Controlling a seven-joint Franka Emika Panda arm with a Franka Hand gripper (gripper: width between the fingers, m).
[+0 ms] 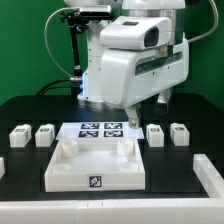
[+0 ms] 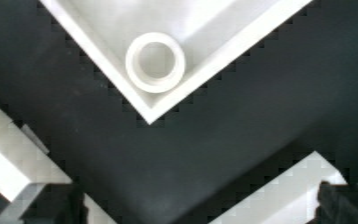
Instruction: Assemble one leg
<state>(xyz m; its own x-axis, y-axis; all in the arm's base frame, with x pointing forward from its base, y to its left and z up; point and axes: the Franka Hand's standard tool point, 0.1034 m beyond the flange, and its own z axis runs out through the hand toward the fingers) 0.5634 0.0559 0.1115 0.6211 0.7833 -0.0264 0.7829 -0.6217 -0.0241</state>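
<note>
Leg blocks [image 1: 154, 133] lie beside the square tabletop [image 1: 66, 180]; the gripper [image 2: 185, 206], wide open and empty, should centre squarely over one.

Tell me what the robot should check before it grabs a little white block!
1. Gripper empty: ok, nothing sits between its fingers in the wrist view.
2. Jaws open: ok, the fingers stand wide apart.
3. A leg free to grab: ok, four stand on the table, none touching.
4. Gripper over a leg: not ok, the wrist view shows a corner of the large white piece instead.
5. Round socket in that corner empty: ok, nothing sticks in it.
6. Which way up the leg sits: cannot tell, too small to see.
</note>
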